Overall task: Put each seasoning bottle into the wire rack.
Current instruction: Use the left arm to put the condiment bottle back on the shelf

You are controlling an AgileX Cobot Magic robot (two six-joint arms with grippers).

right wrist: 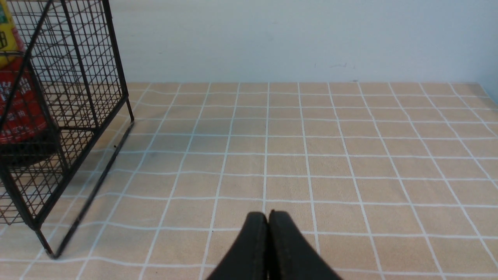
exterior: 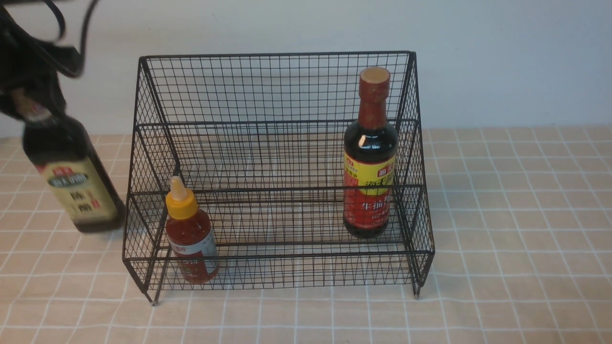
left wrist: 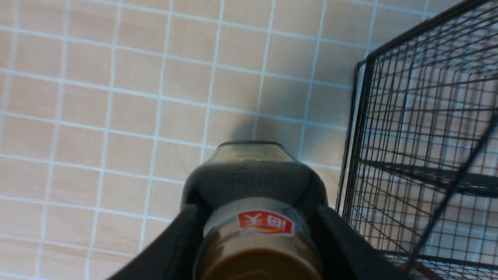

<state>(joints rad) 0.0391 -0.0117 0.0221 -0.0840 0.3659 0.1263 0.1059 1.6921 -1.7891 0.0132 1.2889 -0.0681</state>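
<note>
I'm gripping the cream-label bottle (exterior: 79,186) with the left gripper (left wrist: 255,217) beside the wire rack (exterior: 277,54); red-neck bottle (exterior: 370,162) and small red bottle (exterior: 191,243) are sitting inside; right gripper (right wrist: 268,217) clenched empty.

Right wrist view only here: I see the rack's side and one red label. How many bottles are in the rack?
Observer: Two. The red-neck bottle stands at the right of the rack; the small red bottle sits at the front left.
Operator: And the third one?
Observer: The cream-label bottle is outside, left of the rack, tilted, with the left gripper clamped on its neck.
</note>
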